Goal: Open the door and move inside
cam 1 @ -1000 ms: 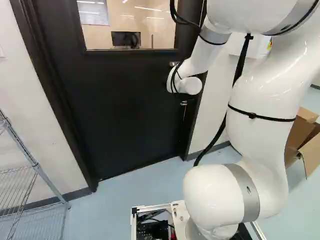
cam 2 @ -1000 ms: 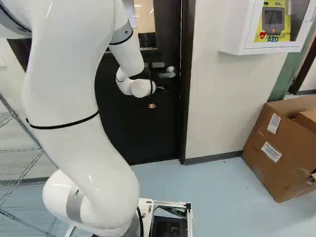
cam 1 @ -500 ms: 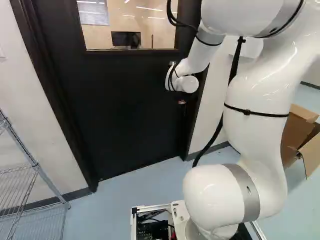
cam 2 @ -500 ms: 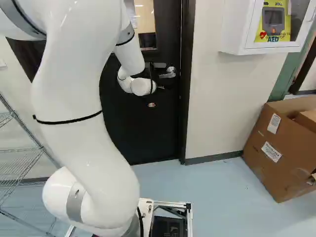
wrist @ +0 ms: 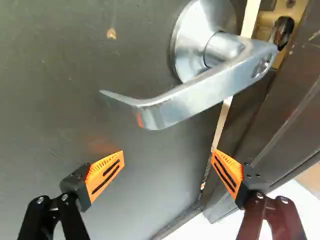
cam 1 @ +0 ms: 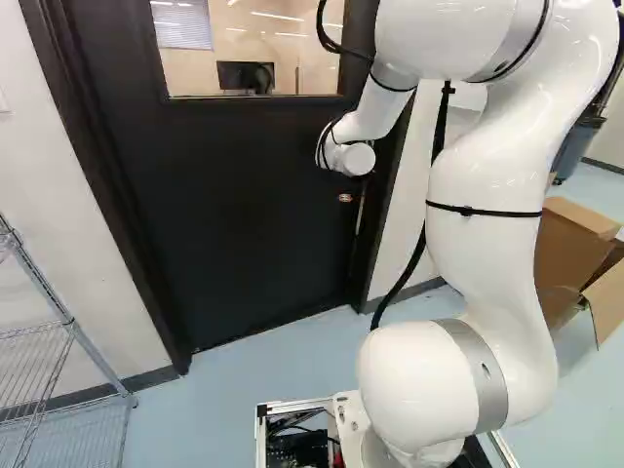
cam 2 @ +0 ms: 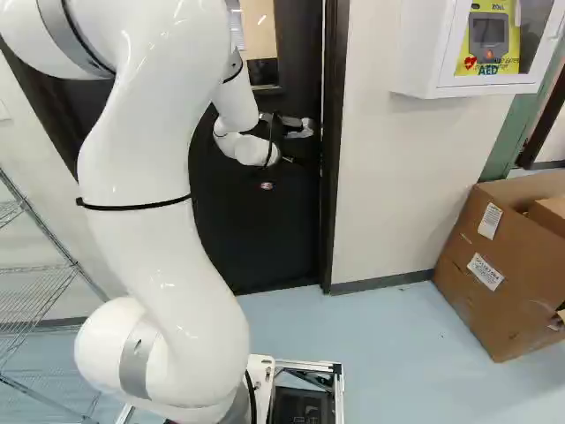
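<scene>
Tall black door with a window (cam 1: 234, 214): ajar; unlatched. Your white jointed arm (cam 1: 497, 185) reaches to its handle side, by the dark door frame (cam 2: 334, 177). Black gripper with orange pads (wrist: 168, 156): spread wide, nothing held. Silver metal lever handle (wrist: 185, 102): on the door, ahead of your fingers, untouched. Step, I judge: pushing the door open. Next, keep pushing the door further open.
</scene>
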### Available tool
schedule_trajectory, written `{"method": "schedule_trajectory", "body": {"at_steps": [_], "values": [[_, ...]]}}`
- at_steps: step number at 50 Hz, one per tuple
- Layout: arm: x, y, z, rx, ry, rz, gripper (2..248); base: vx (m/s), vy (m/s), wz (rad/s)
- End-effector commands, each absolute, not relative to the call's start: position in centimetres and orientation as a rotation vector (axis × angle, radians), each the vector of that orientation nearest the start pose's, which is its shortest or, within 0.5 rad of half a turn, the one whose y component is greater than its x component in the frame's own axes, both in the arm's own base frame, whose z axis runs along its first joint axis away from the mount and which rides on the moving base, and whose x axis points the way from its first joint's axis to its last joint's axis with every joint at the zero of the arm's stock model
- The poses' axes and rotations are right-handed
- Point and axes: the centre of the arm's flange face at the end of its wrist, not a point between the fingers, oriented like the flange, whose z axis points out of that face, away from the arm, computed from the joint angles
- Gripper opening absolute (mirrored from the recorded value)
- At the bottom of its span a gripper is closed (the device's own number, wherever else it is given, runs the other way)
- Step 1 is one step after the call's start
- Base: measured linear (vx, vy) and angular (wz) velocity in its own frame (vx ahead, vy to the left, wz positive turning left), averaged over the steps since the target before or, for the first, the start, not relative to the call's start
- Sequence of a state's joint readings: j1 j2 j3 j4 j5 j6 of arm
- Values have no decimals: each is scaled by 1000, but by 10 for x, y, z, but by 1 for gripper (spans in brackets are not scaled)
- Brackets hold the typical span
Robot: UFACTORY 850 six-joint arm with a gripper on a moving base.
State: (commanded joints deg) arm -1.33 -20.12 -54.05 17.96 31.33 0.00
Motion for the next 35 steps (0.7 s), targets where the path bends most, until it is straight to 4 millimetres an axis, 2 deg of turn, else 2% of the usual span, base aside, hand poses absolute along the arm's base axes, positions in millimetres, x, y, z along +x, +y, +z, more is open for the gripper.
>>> {"method": "schedule_trajectory", "body": {"at_steps": [9,35], "values": [[587,-21,419,-2604,559,-1654,247,0,0,0],[624,2,415,-2577,513,-1664,247,0,0,0]]}}
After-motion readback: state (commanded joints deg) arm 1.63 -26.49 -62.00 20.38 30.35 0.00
